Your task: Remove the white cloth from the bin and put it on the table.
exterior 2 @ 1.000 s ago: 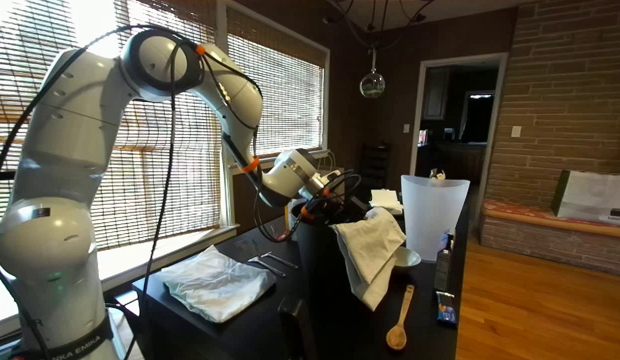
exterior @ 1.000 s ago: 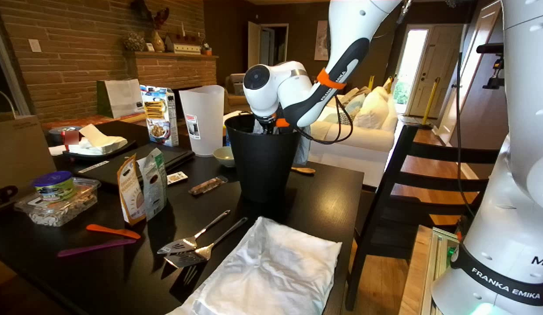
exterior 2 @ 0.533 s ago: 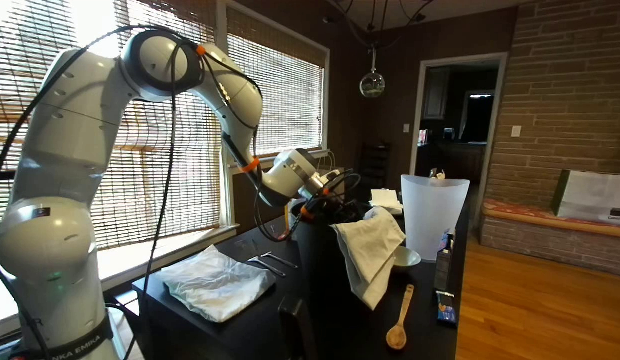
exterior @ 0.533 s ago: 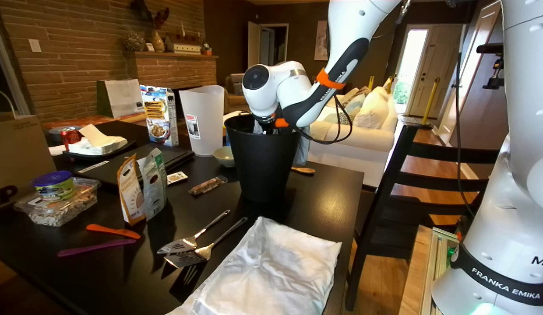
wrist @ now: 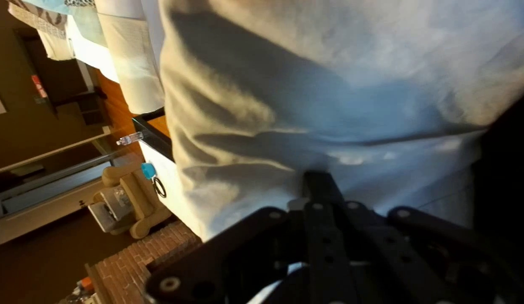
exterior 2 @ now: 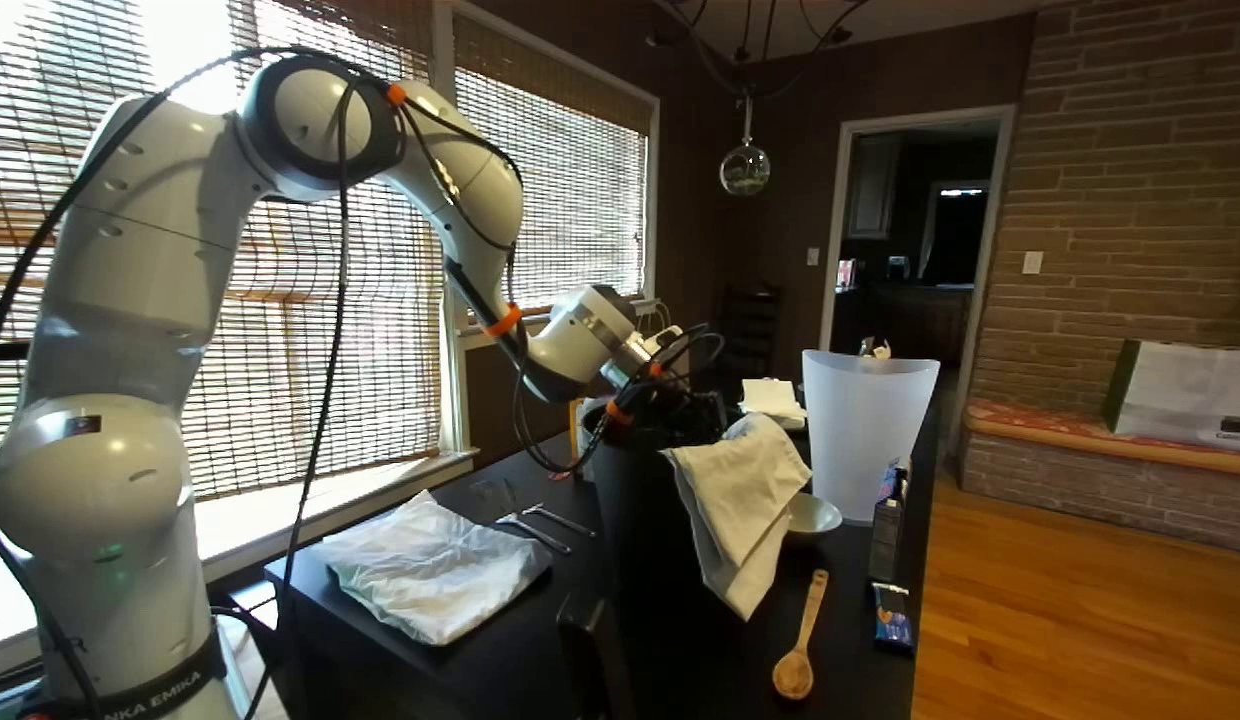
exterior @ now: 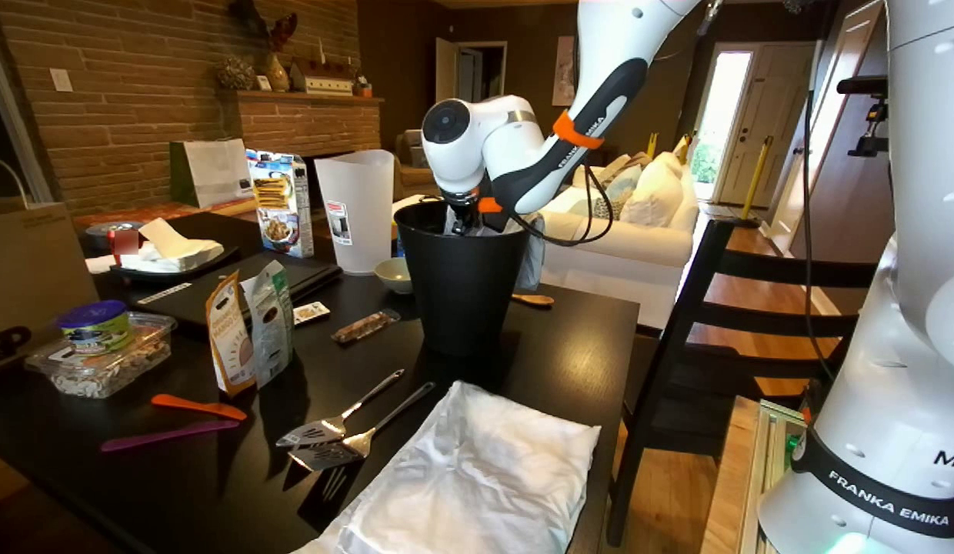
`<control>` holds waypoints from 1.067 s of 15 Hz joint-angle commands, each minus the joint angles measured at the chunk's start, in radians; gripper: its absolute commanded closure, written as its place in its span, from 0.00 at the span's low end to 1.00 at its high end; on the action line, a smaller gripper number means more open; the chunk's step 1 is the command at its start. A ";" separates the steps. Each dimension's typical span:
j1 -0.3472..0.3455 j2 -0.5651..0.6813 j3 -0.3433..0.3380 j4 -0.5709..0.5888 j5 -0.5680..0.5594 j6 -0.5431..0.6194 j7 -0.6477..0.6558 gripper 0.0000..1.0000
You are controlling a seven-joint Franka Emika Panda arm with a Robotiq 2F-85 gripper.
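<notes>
One fold of the cloth seems to be pinched in our end effector, whose jaws are pressed together within the mouth of the bin; in the wrist view the creases gather near the tips, so we judge that the grip is on fabric, though how deep we cannot tell; the cloth lies over the rim, one part inside and a long flap hanging outside; whether its lower corner touches the desk we cannot see.

For the lift, we should go straight up and without hurry; the fold is probably thin, and a quick pull could make it slip; we should watch the bin, because the flap may drag on the rim and tilt it; it is better to rise until the whole flap is free before we move sideways; the bowl and the spoon are near the flap, so a low swing could disturb them; we would aim at the desk between the bin and the sheet, lower the cloth until it touches, and then let it go.
</notes>
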 commanded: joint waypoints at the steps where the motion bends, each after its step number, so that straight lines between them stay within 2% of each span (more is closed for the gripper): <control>1: -0.021 -0.033 0.013 0.019 0.061 0.012 -0.031 1.00; 6: -0.022 -0.077 0.013 0.031 0.177 0.017 -0.074 1.00; 7: -0.018 -0.083 0.012 0.023 0.188 0.022 -0.070 0.74; 8: -0.013 -0.086 0.011 0.017 0.190 0.027 -0.057 0.73; 9: -0.008 -0.083 0.009 0.015 0.183 0.033 -0.035 0.68; 16: 0.027 -0.046 -0.003 0.008 0.052 0.070 0.186 0.18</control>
